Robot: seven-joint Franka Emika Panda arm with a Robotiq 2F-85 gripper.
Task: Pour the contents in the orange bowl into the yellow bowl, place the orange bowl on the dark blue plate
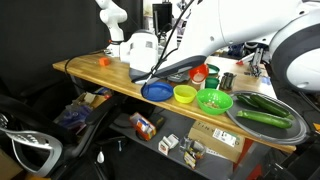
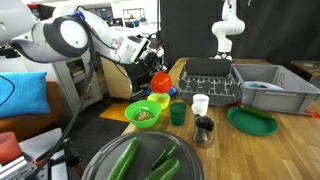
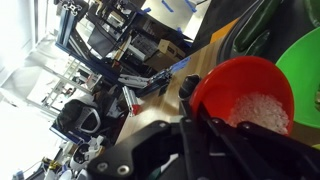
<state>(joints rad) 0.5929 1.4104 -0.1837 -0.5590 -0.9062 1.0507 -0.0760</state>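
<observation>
The claw is clenched on the rim of the orange bowl, with one finger inside the wall and one outside, as is seen in the wrist view. White crumbly contents are lying in the bowl just ahead of the claw, so the pouring step is judged to be in hand and not yet done. In an exterior view the orange bowl appears raised and a little tilted. The yellow bowl is found directly under the claw, and the green bowl is beside it and lower. The dark blue plate is placed on the desk, beyond the yellow bowl as counted from the claw. For the next move, a stronger turn of the wrist over the yellow bowl is probably needed. The arm is stretched over the desk, with the wrist turned nearly level.
</observation>
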